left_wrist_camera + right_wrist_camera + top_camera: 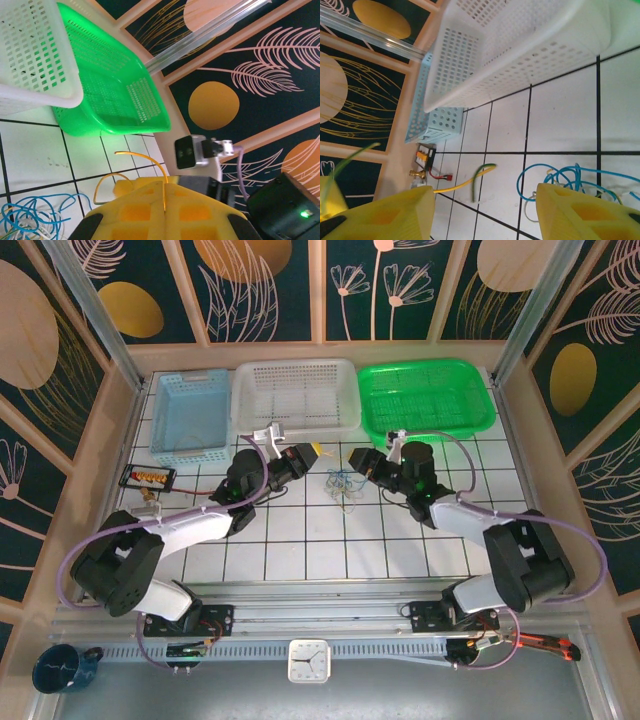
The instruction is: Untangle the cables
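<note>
1. Cables (343, 486): small loose tangle of thin blue, whitish and yellowish wires. It lies on the tiled table (300, 540), approx. mid-width, on the near side of the spot where white basket (296, 390) and green basket (425, 395) meet.
2. Pos. rel. to arms: the tangle sits between L fingers (313, 452) and R fingers (357, 459), slightly nearer the arm bases than either.
3. L fingers: clenched, yellow pads (140, 212) pressed together. L wrist view: a thin yellow strand (163, 172) exits the seam between the pads and arcs up and over to the left, i.e. it is pinched. Blue loops of the tangle lie on the tiles at lower left.
4. R fingers: released, pads (580, 212) standing apart, w/ tiles visible between them. R wrist view: blue loops lie just beside one pad. A yellow-green strand (470, 178) crosses the gap; cannot tell whether it touches the tiles.
5. Blue basket (192, 415): far-left of the row, just beside the white one.
</note>
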You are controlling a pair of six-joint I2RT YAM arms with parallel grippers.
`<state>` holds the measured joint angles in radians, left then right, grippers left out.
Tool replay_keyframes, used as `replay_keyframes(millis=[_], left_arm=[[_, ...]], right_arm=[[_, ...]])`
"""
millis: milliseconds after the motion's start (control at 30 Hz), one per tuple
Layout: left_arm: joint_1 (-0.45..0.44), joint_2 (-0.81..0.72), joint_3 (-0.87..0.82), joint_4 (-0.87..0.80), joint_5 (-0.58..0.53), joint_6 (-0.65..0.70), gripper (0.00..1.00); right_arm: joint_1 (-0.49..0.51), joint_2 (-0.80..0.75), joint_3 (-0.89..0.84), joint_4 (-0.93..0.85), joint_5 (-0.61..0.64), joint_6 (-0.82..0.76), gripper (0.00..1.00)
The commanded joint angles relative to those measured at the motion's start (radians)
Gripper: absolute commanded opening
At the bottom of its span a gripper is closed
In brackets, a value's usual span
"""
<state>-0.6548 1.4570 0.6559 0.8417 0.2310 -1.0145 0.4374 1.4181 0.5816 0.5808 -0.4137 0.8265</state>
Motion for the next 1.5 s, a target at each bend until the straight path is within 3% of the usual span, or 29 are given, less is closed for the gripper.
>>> replay_keyframes(millis=[0,400,533,633,767,900,933,1067,1167,1267,1467], left_arm=[[-0.004,-0.022,-0.003,0.054,0.007,0.017,0.00],[-0.004,-0.025,0.000,0.067,0.012,0.007,0.00],[-0.005,-0.029,-0.001,0.070,0.013,0.003,0.00],[-0.004,-0.033,-0.007,0.069,0.013,0.000,0.00],[-0.005,-0.030,-0.029,0.072,0.007,-0.002,0.00],[-0.004,-0.028,-0.082,0.098,-0.039,-0.007,0.00],[-0.004,-0.027,-0.095,0.105,-0.053,-0.007,0.04],[-0.004,-0.020,-0.132,0.116,-0.097,0.001,0.61],[-0.005,-0.029,-0.132,0.085,-0.115,0.035,0.84],[-0.005,-0.048,-0.115,0.031,-0.120,0.089,0.92],[-0.005,-0.097,-0.043,-0.109,-0.110,0.252,0.95]], right_arm=[[-0.007,0.041,-0.006,0.119,-0.041,0.047,0.56],[-0.007,0.112,0.045,0.172,-0.062,0.074,0.54],[-0.009,0.143,0.058,0.201,-0.062,0.084,0.50],[-0.019,0.158,0.064,0.232,-0.071,0.087,0.33],[-0.039,0.156,0.067,0.258,-0.086,0.083,0.02],[-0.053,0.105,0.069,0.228,-0.073,0.049,0.00],[-0.055,0.088,0.074,0.207,-0.067,0.035,0.00],[-0.054,0.014,0.123,0.058,-0.044,-0.058,0.00],[-0.052,-0.019,0.182,-0.081,-0.033,-0.137,0.00],[-0.051,-0.044,0.229,-0.185,-0.028,-0.211,0.00],[-0.029,-0.088,0.298,-0.360,0.025,-0.355,0.00]])
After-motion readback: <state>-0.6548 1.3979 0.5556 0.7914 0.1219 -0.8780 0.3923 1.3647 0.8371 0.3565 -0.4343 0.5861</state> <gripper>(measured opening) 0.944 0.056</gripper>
